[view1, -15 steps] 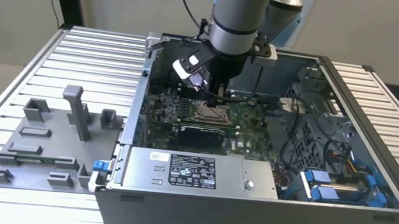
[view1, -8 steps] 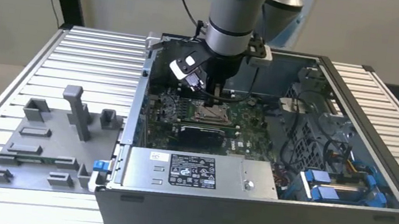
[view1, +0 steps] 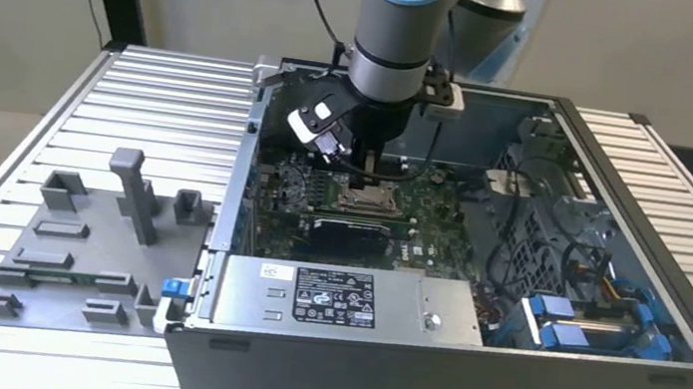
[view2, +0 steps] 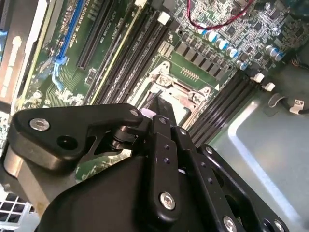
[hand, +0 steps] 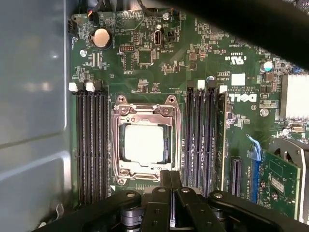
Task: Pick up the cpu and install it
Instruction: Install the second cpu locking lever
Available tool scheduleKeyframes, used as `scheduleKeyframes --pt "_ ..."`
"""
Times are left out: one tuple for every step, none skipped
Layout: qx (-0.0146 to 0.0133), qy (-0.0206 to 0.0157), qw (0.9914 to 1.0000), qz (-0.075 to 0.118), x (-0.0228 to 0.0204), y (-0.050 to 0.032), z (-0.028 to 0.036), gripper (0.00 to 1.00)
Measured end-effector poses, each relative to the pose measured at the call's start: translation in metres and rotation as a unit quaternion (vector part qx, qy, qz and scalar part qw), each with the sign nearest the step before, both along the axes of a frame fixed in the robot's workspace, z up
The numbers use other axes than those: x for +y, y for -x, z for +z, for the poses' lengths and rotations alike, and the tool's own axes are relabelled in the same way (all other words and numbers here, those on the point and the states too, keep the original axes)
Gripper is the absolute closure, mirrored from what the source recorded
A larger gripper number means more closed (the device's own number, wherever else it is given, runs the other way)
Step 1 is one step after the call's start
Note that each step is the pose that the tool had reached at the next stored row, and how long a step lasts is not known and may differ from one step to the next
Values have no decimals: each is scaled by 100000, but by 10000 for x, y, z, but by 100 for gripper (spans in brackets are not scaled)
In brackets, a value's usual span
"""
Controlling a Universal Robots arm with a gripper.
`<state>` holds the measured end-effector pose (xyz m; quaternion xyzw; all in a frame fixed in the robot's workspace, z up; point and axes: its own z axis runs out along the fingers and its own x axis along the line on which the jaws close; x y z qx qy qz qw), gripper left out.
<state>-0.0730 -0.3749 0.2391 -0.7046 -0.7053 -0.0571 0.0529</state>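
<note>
The cpu (hand: pixel 145 143) lies flat inside the metal-framed socket (hand: pixel 119 145) on the motherboard (hand: pixel 159 63), its silvery top showing. The gripper (hand: pixel 170 180) hangs just above the socket's edge with its fingers pressed together, holding nothing. Done well, this step leaves the chip level, all 4 edges within the frame.

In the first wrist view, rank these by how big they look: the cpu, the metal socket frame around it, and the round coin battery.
Largest to smallest:
1. The socket frame
2. The cpu, sitting inside the frame
3. The coin battery
All three lie on the same board, so nearness hardly skews the order.
</note>
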Motion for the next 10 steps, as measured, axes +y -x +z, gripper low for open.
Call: scheduleKeyframes --pt "2 -5 100000 -3 -2 6 -1 100" --pt "11 -3 100000 -1 -6 11 -2 100" --pt "18 -13 100000 5 -11 15 -4 100" --pt "29 -10 100000 5 -17 20 -6 100" --pt "41 -8 100000 4 -24 24 -9 100" --pt "52 -12 100000 -3 -30 29 -12 100" --pt "73 -6 100000 1 -36 32 -15 100" --pt "87 -14 100000 -5 -39 33 -16 100" --pt "149 -21 100000 -1 -41 21 -15 100" --pt "167 -193 100000 -3 -43 6 -14 100"
